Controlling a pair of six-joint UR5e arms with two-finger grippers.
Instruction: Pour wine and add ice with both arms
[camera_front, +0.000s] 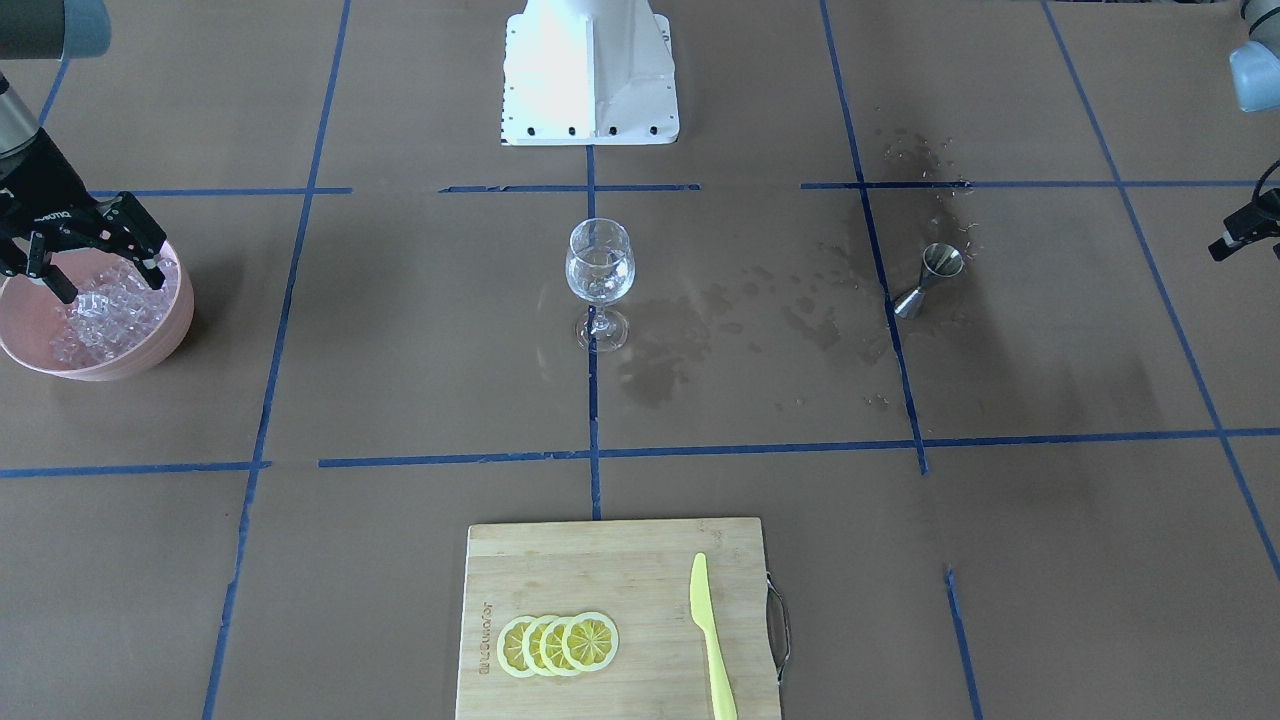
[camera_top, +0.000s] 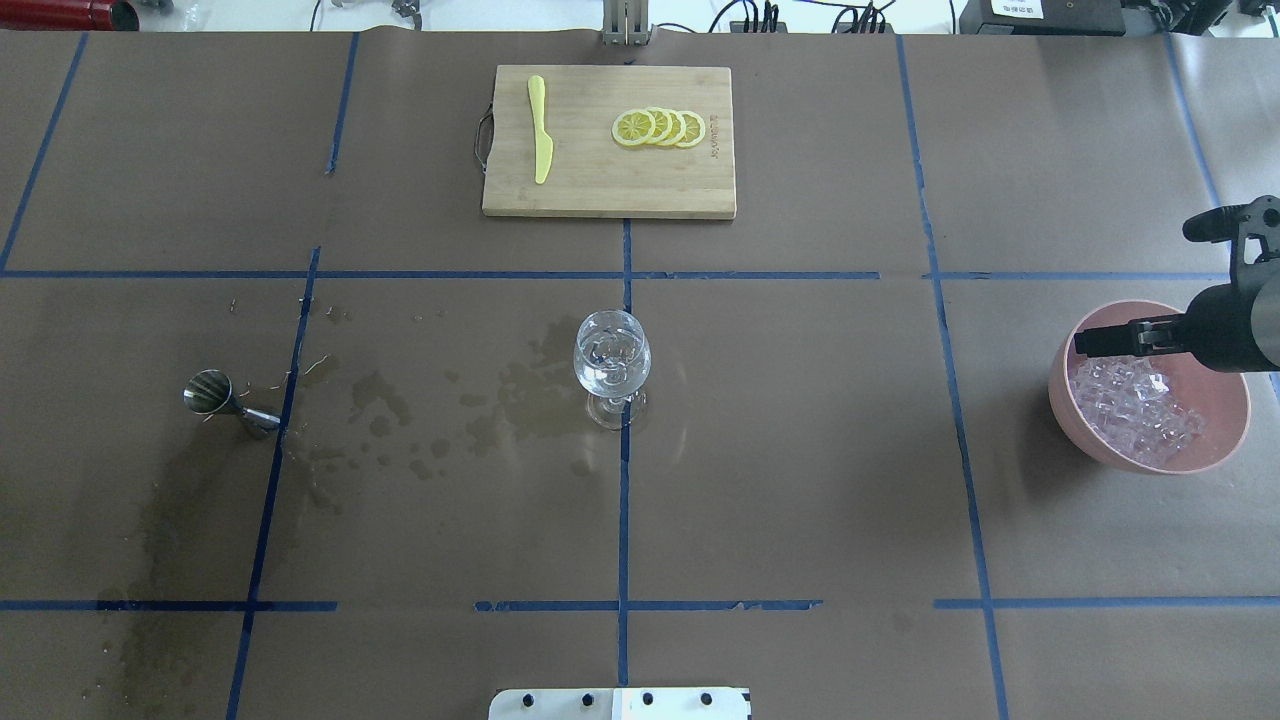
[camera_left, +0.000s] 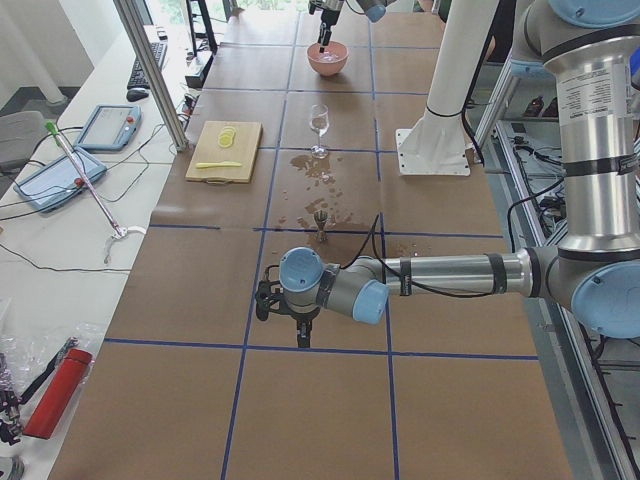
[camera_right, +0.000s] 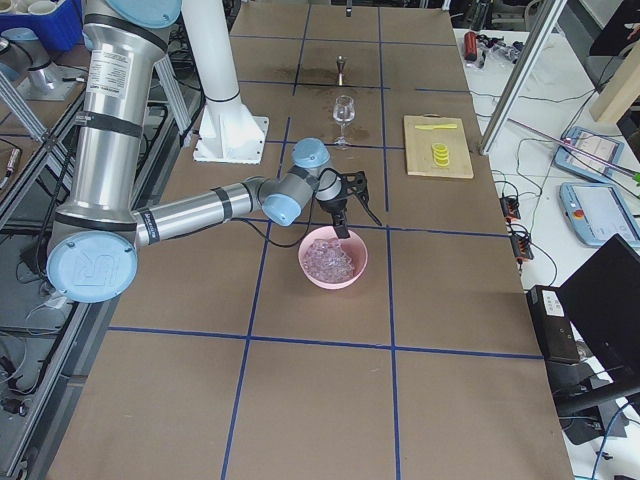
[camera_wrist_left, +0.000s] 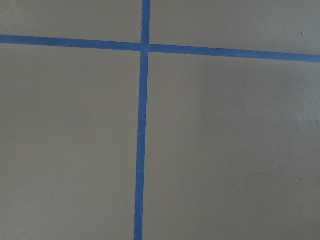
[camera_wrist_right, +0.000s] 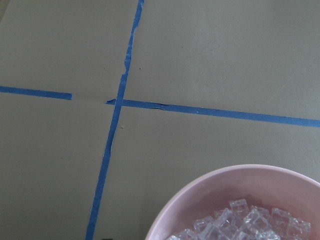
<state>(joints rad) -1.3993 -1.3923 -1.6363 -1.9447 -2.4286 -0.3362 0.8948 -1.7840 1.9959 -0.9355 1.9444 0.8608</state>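
A wine glass (camera_front: 600, 270) with a little clear liquid stands at the table's centre; it also shows in the overhead view (camera_top: 612, 360). A heap of clear ice cubes (camera_front: 100, 318) lies in a pink bowl (camera_front: 150, 350), seen as well from overhead (camera_top: 1205, 455) and in the right wrist view (camera_wrist_right: 200, 187). My right gripper (camera_front: 105, 282) is open, its fingertips above the bowl's rim, holding nothing. My left gripper (camera_left: 270, 300) hovers over bare paper at the table's far left end; it is open.
A steel jigger (camera_front: 928, 280) stands on the robot's left of the glass, with dark wet stains (camera_front: 700, 330) on the brown paper between them. A wooden cutting board (camera_front: 560, 560) with lemon slices (camera_front: 558, 645) and a yellow knife (camera_front: 712, 640) lies across the table. The white pedestal (camera_front: 590, 70) is behind the glass.
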